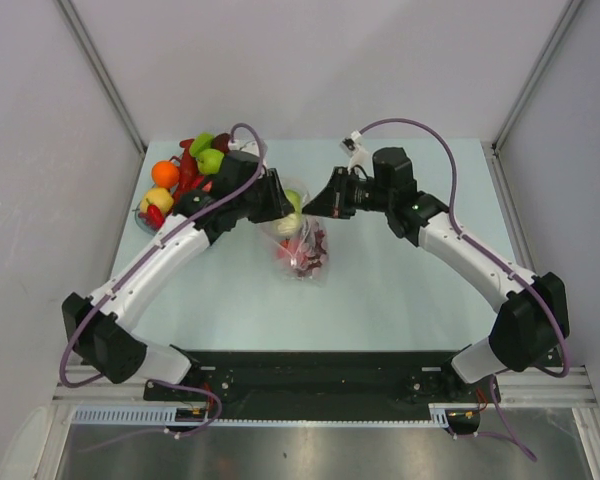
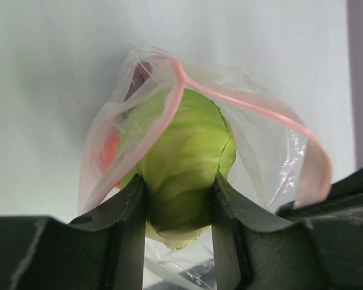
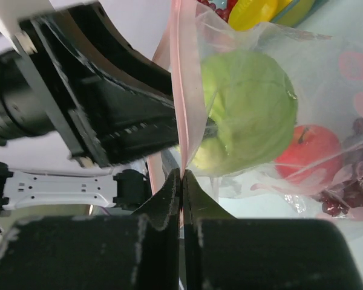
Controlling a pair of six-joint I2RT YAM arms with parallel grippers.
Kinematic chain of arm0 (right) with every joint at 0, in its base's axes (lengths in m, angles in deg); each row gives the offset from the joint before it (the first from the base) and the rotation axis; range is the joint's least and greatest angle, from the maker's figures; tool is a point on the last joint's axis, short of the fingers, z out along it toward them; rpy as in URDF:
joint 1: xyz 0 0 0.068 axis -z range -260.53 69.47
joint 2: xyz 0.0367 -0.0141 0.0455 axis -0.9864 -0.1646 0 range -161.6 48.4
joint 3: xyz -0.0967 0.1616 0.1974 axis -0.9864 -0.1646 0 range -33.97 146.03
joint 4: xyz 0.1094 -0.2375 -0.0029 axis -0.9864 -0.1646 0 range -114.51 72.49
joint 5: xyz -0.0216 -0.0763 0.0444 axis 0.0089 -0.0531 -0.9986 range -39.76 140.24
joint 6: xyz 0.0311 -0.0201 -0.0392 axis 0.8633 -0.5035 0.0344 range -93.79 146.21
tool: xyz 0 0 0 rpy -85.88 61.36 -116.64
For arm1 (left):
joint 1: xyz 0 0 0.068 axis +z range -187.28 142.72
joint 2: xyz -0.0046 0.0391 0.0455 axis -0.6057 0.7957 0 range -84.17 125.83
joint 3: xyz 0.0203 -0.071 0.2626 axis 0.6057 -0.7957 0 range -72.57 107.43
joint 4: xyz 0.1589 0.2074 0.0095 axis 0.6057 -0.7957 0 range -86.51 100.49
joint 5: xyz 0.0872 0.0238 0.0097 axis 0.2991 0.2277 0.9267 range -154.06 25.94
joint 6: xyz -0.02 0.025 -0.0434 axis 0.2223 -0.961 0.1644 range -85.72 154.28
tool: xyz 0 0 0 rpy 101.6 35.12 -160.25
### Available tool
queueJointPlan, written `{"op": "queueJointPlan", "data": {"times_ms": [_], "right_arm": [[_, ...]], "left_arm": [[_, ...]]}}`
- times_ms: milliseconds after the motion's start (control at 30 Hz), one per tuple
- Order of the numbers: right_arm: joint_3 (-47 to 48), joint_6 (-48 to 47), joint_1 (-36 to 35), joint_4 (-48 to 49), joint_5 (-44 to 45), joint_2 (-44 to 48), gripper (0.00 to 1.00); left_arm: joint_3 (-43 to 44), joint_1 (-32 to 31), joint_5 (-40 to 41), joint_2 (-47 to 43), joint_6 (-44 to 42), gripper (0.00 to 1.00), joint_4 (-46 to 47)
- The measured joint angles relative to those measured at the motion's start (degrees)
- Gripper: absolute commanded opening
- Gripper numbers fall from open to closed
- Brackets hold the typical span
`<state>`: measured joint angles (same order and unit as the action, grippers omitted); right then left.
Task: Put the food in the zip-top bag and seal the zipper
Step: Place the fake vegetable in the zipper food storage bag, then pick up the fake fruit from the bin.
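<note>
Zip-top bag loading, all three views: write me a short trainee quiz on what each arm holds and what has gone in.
1. True or false: the left jaws are empty.
2. What do the right jaws pinch? A the pink zipper; B a dish rim; C a yellow fruit.
3. Fill in: the round red food lying inside the bag is an ____.

Key
1. False: they clamp a green cabbage at the bag's mouth.
2. A.
3. apple.
</note>
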<state>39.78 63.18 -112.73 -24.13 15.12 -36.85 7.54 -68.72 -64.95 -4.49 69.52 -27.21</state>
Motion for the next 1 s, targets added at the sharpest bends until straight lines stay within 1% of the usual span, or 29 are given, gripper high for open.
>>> {"op": "queueJointPlan", "data": {"times_ms": [67,100,167,200,267,300,333,367,500,700,800,867,933,1000], "right_arm": [[0.0,1.42,0.92,1.03,-1.05,-0.22,0.0],[0.0,2.12,1.31,1.64,-1.51,-0.35,0.0],[0.0,3.72,2.12,3.02,-2.71,-0.61,0.0],[0.0,4.63,2.43,3.65,-3.34,-0.68,0.0],[0.0,6.03,3.02,4.83,-4.42,-0.7,0.0],[0.0,6.95,3.3,5.38,-5.11,-0.7,0.0],[0.0,7.72,3.56,5.79,-5.73,-0.72,0.0],[0.0,8.2,3.76,6.05,-6.05,-0.74,0.0],[0.02,10.08,5.31,6.84,-7.43,-1.18,0.0],[0.04,10.82,8.5,5.62,-7.78,-1.6,0.0],[0.04,10.19,9.49,3.96,-7.67,-1.7,0.0],[0.04,9.22,9.92,2.73,-7.43,-1.75,0.0],[0.04,8.11,10.08,1.42,-7.13,-1.75,0.0],[0.04,6.86,10.12,0.17,-6.62,-1.75,0.0]], "left_arm": [[0.0,-2.12,3.28,1.29,-0.81,0.29,0.76],[0.0,-2.93,4.35,1.9,-0.94,0.36,1.2],[0.09,-4.09,6.51,3.34,-1.36,0.45,1.97],[0.31,-4.37,7.39,4.13,-1.84,0.58,2.23],[1.07,-4.42,8.74,5.57,-3.06,0.64,2.56],[1.62,-4.42,9.11,6.21,-3.5,0.76,2.78],[2.19,-4.35,9.38,6.64,-4.28,0.83,3.13],[2.4,-4.26,9.27,6.69,-5.2,0.93,3.56],[2.29,-3.85,7.74,4.5,-9.22,1.0,6.54],[1.99,-3.76,-0.5,-6.64,-16.68,1.0,10.82],[2.84,-2.45,-3.58,-11.17,-19.26,0.99,10.71],[4.04,1.92,-7.06,-12.37,-20.92,1.0,10.49],[5.03,9.51,-9.29,-11.85,-22.58,0.99,10.16],[6.23,16.44,-10.91,-9.07,-26.27,1.0,7.98]]}}
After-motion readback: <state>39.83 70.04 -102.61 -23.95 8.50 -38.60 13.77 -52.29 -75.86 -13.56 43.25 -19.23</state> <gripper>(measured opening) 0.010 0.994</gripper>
